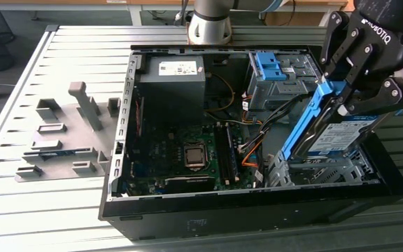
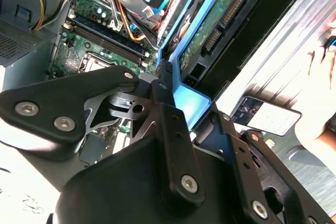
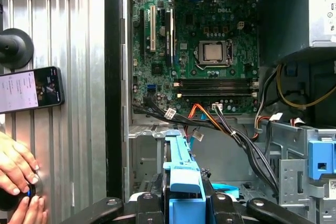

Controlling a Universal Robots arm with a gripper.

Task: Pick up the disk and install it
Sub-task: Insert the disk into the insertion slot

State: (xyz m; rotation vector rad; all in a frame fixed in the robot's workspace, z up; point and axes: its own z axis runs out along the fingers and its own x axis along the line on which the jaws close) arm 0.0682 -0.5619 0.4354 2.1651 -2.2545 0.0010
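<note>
The disk, silver with a blue-and-white label and blue side rails, hangs tilted on edge over the metal drive cage in the open computer case's corner at the exterior view's lower right. My gripper is shut on its upper end, clamping the blue rail. In the second wrist view the disk shows its green circuit board, and the gripper pinches the blue rail. In the first wrist view the disk's blue rail stands edge-on between the gripper jaws, above the cage.
Inside the case are a motherboard, a dark power-supply box, a second cage with a blue bracket and loose cables. A grey fixture plate lies to the left. A person's hand and a phone are beside the case.
</note>
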